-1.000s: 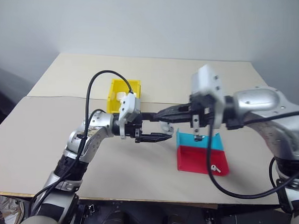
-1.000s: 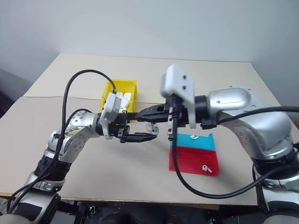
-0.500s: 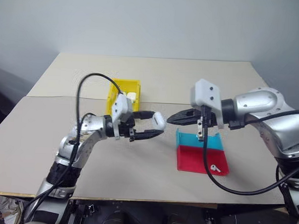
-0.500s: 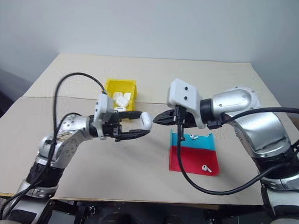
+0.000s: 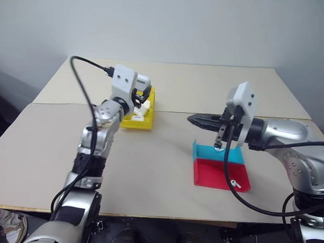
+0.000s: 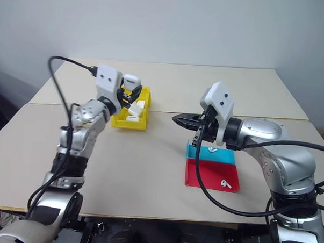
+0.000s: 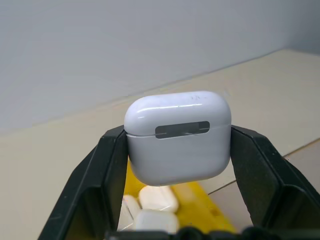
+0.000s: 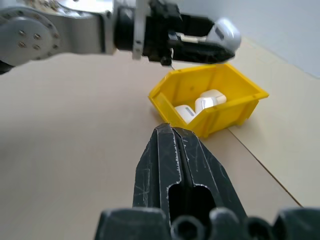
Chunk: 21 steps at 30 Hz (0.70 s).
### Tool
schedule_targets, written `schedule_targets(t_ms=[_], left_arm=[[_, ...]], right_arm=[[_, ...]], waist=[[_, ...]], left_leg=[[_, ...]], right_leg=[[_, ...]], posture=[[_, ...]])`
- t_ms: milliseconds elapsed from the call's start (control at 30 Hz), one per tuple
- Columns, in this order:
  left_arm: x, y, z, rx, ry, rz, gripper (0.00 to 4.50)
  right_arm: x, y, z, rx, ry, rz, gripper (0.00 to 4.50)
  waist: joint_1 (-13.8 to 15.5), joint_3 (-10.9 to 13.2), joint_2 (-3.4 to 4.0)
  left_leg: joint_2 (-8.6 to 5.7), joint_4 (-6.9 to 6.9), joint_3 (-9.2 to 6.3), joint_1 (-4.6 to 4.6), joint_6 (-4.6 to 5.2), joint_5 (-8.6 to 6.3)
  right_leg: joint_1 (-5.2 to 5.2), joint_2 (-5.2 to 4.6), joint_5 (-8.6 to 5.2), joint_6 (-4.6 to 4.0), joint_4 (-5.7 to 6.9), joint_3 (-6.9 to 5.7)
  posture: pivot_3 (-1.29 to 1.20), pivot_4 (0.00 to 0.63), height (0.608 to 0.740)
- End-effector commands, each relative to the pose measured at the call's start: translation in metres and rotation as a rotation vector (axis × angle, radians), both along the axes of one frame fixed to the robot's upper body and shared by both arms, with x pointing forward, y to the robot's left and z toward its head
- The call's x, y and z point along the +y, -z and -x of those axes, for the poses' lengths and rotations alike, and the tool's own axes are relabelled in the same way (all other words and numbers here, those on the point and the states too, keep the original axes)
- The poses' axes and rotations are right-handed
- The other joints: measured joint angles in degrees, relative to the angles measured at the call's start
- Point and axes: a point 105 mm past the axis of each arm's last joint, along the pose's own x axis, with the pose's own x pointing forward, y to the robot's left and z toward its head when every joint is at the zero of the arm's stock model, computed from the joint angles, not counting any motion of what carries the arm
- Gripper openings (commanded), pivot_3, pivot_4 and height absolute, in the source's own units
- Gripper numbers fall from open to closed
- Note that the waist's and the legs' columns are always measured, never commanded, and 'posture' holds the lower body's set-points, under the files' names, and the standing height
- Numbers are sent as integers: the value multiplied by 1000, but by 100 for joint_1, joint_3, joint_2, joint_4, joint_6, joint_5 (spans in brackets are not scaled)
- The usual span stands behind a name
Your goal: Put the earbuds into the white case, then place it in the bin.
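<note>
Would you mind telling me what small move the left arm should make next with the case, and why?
Probably lower the left gripper a little and open it. It holds the closed white case above the yellow bin, which already contains other white cases, so releasing there should drop it in. The right gripper is shut and clear of the bin.

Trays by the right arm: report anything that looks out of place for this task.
Two earbuds lie loose: one in the teal tray at, one in the red tray at, while the left tool holds the closed white case over the yellow bin.
</note>
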Motion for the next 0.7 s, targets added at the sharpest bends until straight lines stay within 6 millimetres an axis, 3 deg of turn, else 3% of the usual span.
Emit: schedule_targets(t_ms=[33,200,367,467,567,700], left_arm=[[9,0,-18,-2,-134,-20,2815],[7,4,-26,-4,-137,-19,4464],[12,-1,-23,-56,-151,-8,4493],[20,-12,-11,-167,-165,29,4493],[31,-17,12,-217,-124,66,4493],[46,-15,60,-200,52,29,4493]], right_arm=[[2,-6,6,-42,6,-9,25],[0,-6,8,-47,17,-10,0],[0,-6,9,-45,12,-19,0],[-1,-4,10,-37,8,-23,0],[-3,-1,11,-37,0,-28,0],[-8,15,11,-42,-3,-11,0]], waist=[[-9,0,0],[-39,1,-1],[-62,1,-1],[-69,1,-1],[-81,1,-1],[-118,1,0]], left_leg=[[0,1,0,-4,0,0],[0,4,0,-19,-1,1],[0,6,-2,-18,-1,0],[1,6,-3,-17,0,0],[2,6,-1,-17,-2,1],[6,5,-1,-16,-19,11]], right_leg=[[-3,0,0,0,-3,-1],[-13,-1,0,0,-3,-4],[-12,-1,0,0,-1,-6],[-11,-2,0,0,-1,-6],[-11,-2,0,0,-1,-3],[-13,0,0,0,3,-2]], posture=[[0,150,740],[0,150,740],[0,150,740],[0,150,740],[0,150,740],[0,150,740]])
